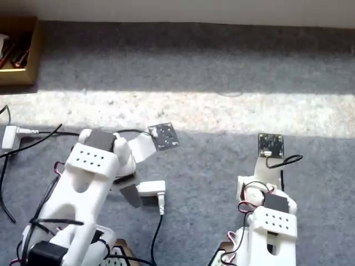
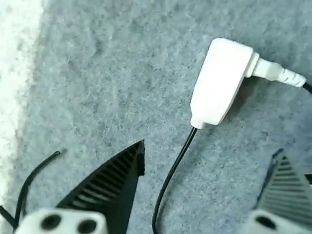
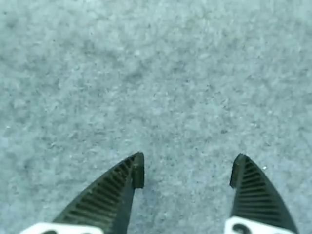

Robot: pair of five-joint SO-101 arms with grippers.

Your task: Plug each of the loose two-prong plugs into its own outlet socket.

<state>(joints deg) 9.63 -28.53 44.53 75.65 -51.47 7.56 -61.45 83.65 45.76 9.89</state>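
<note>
A white two-prong plug [image 2: 219, 83] lies flat on the grey carpet, with a thin black cable [image 2: 170, 180] leaving one end and a white strain relief at the other. My left gripper [image 2: 212, 150] hangs open just short of it, the cable running between its dark ribbed fingers [image 2: 122, 180]. From above, the same plug [image 1: 151, 188] sits right beside the left arm [image 1: 91, 166]. A second white plug [image 1: 10, 136] lies at the far left edge with black wires around it. My right gripper [image 3: 190, 157] is open over bare carpet, its arm [image 1: 272, 219] at the lower right.
A wooden box [image 1: 19, 50] stands at the back left corner. A bright sunlit band [image 1: 222, 111] crosses the carpet behind both arms. Loose black cables [image 1: 33, 141] trail along the left side. Open carpet lies between the arms and beyond them.
</note>
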